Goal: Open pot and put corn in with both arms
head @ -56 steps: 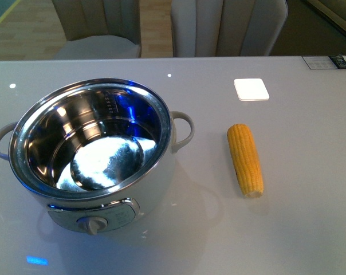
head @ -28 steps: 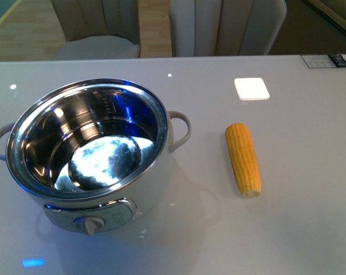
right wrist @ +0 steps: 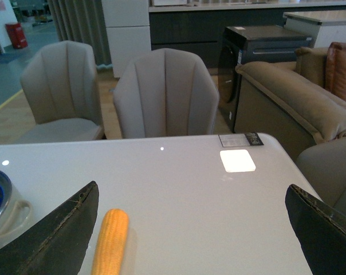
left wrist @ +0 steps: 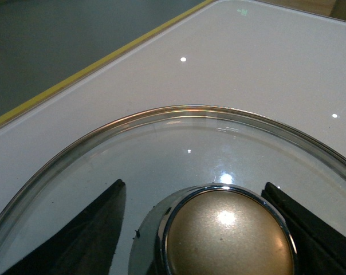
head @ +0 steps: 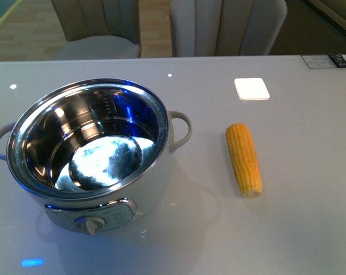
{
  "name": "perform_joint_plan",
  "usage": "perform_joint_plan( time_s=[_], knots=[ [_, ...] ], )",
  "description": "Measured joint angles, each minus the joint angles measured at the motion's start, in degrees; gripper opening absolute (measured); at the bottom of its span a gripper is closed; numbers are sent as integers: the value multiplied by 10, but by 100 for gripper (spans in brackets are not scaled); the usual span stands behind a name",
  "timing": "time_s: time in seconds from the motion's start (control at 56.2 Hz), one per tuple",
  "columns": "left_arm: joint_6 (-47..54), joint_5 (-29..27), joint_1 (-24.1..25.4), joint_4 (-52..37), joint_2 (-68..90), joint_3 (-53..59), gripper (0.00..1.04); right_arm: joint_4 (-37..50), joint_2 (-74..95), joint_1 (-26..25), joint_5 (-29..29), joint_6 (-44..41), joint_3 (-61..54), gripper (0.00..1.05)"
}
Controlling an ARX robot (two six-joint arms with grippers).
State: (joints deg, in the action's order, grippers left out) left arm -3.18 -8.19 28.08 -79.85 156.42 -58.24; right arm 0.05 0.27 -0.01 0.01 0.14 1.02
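Note:
The white pot (head: 157, 184) stands uncovered on the left of the table, its shiny steel bowl empty. The yellow corn (head: 244, 159) lies to its right, pale cut end toward me. Neither arm shows in the front view. In the left wrist view, my left gripper (left wrist: 193, 186) is open, its black fingers (left wrist: 98, 229) on either side of the gold knob (left wrist: 227, 238) of a glass lid (left wrist: 161, 143) that lies on the table. My right gripper (right wrist: 191, 189) is open above the table, the corn (right wrist: 111, 240) lying close to one finger (right wrist: 64, 235). The pot's handle (right wrist: 12, 215) shows at that view's edge.
A white square coaster (head: 251, 89) lies behind the corn, and a printed label (head: 326, 61) sits at the table's far right corner. Two grey chairs (head: 224, 26) stand beyond the far edge. A sofa (right wrist: 299, 97) is off to the right.
The whole front view has slid a few pixels left; pot and corn keep their places relative to each other.

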Motion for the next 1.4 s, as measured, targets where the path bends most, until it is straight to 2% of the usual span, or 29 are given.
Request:
perform_joint_plan(
  time_s=[0.16,0.533,0.925,1.12,1.28,1.334,1.405],
  knots=[
    [0,5,-8,4,-19,23,99,0,0,0,0,0,0,96],
    [-10,13,-24,25,-171,106,98,0,0,0,0,0,0,96],
    [-50,67,-77,37,-563,349,98,0,0,0,0,0,0,96],
    [-57,84,-81,138,-798,465,98,0,0,0,0,0,0,96],
    [-53,95,-113,309,-1026,517,98,0,0,0,0,0,0,96],
    [-52,97,-116,318,-1058,518,98,0,0,0,0,0,0,96],
    [-6,223,-109,403,-1101,518,81,0,0,0,0,0,0,96]
  ],
)
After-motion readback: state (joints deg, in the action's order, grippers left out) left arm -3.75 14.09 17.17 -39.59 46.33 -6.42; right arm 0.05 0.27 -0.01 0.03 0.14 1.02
